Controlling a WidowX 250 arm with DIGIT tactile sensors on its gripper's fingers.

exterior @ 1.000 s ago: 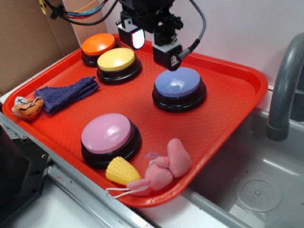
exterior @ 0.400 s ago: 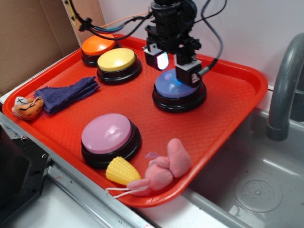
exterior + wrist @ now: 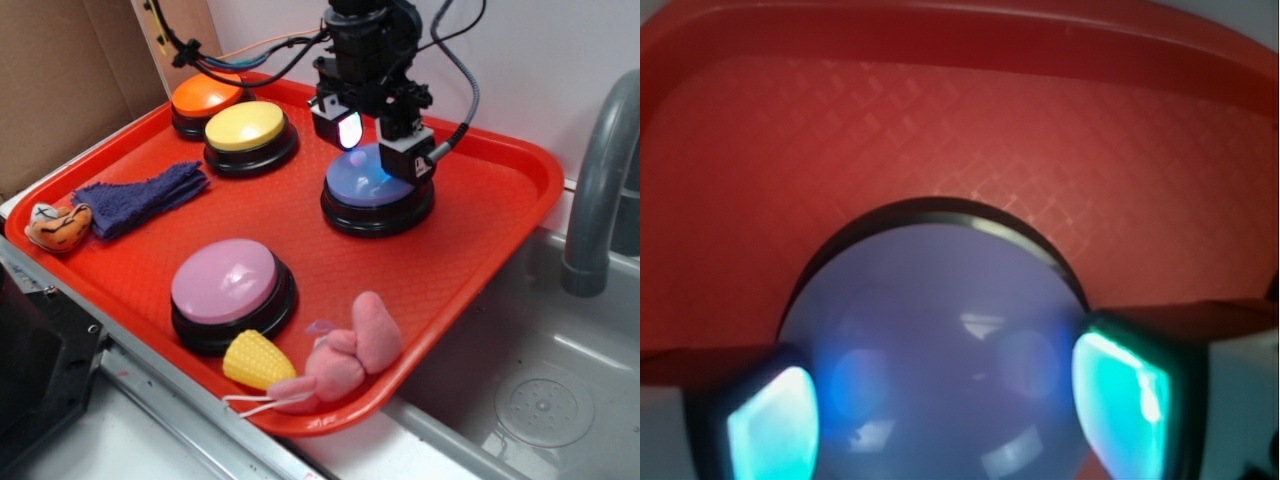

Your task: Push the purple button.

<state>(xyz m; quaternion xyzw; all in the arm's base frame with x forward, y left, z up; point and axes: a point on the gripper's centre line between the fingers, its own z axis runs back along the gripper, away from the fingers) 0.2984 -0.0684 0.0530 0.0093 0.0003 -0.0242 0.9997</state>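
The purple button (image 3: 365, 187) is a glossy blue-violet dome on a black base, at the middle right of the red tray (image 3: 505, 215). My gripper (image 3: 380, 150) is open and hangs low over the far half of the dome, one lit finger on each side. In the wrist view the purple button (image 3: 940, 300) fills the space between the glowing pads (image 3: 1120, 390), with the gripper (image 3: 945, 405) centred on it. Blue light from the pads reflects off the dome. Whether anything touches the dome I cannot tell.
On the tray also stand a pink-lilac button (image 3: 225, 282), a yellow button (image 3: 245, 125) and an orange button (image 3: 207, 92). A blue cloth (image 3: 140, 195), an orange plush (image 3: 58, 225), a toy corn (image 3: 258, 360) and a pink plush (image 3: 345, 355) lie near the edges. A sink (image 3: 540, 390) and faucet (image 3: 600, 180) are to the right.
The gripper has come forward, to the right and down from above the tray's back edge to just over the purple button. In the last half second it only shifted slightly to the right.
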